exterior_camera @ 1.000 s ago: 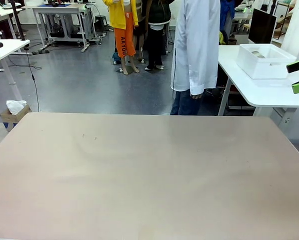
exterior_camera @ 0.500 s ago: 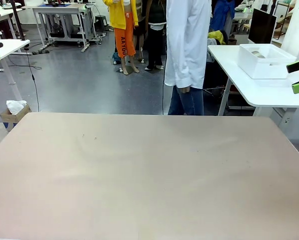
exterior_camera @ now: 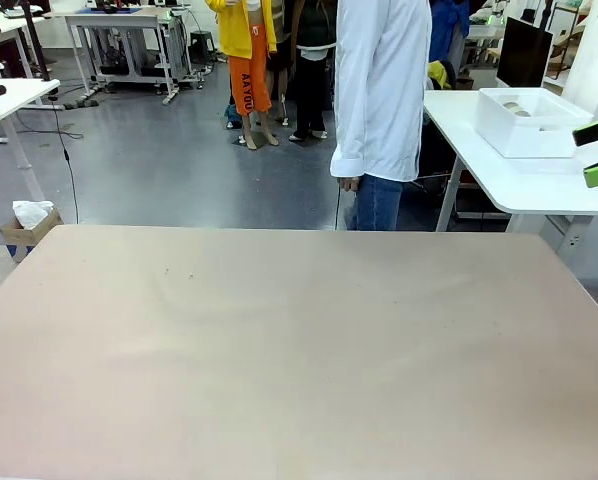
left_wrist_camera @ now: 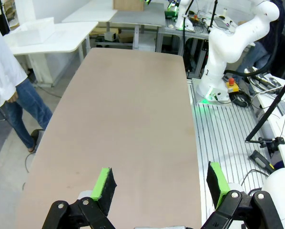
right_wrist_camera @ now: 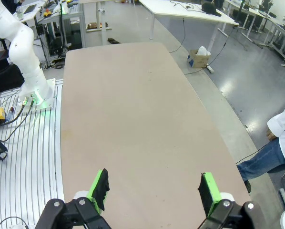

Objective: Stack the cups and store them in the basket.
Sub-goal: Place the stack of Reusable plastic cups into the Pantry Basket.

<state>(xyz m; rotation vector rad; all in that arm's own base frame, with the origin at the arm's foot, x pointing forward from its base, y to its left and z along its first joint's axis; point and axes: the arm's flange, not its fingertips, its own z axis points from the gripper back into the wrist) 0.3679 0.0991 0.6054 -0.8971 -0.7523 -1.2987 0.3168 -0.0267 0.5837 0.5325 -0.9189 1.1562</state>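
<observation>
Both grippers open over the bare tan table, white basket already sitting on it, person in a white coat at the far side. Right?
Not quite. The front view shows the white basket on a separate white table beyond the tan table, not on it. The rest holds.

Left gripper (left_wrist_camera: 160,187): black linkage fingers, silver pivot screws, bright green pads. Right gripper (right_wrist_camera: 153,190): same build. White, rounded arm segments. Person (exterior_camera: 381,100): long white coat, blue jeans.
</observation>
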